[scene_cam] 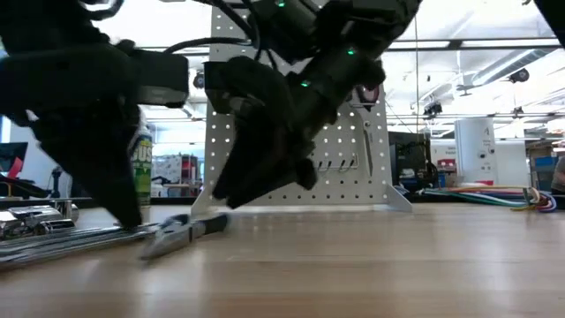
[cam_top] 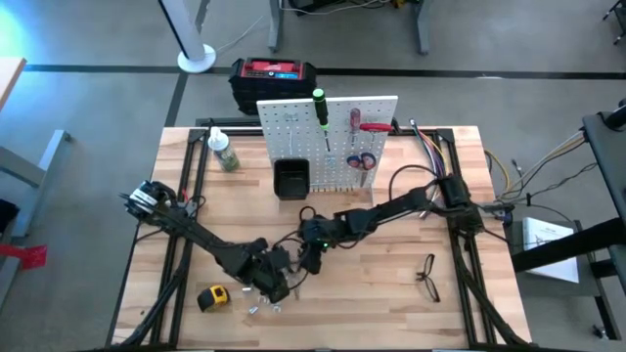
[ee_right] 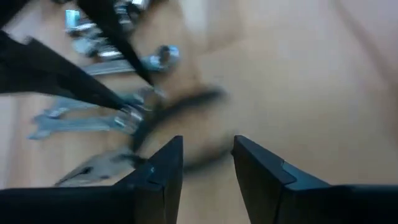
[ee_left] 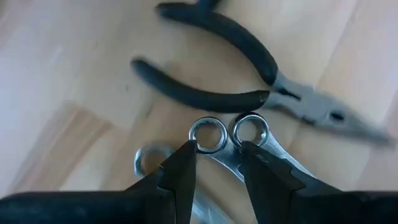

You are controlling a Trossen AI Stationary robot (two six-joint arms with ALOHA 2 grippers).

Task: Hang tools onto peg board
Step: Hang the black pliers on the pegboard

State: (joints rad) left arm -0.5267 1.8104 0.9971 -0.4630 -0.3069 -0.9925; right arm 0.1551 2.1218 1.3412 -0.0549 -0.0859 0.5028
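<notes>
wooden table (cam_top: 391,293) carries peg board (cam_top: 293,122), bottle (cam_top: 224,153), glasses (cam_top: 427,276), tape measure (cam_top: 213,297), wrenches (ee_left: 230,146), pliers (ee_left: 249,74).

- A lab or workshop hall, not a home: grey concrete floor (cam_top: 88,39) with dark seams runs around the wooden table (cam_top: 372,293).
- At the low view's right, white cabinets (scene_cam: 484,150) and ceiling strip lights (scene_cam: 459,55) fill an open room.
- Bundled coloured cables (scene_cam: 494,196) lie along the table's far right edge.
- A white fan base (cam_top: 196,59) stands at upper left of the high view.

Black-handled pliers (ee_right: 180,109) blurred beyond right claw (ee_right: 208,162)
</notes>
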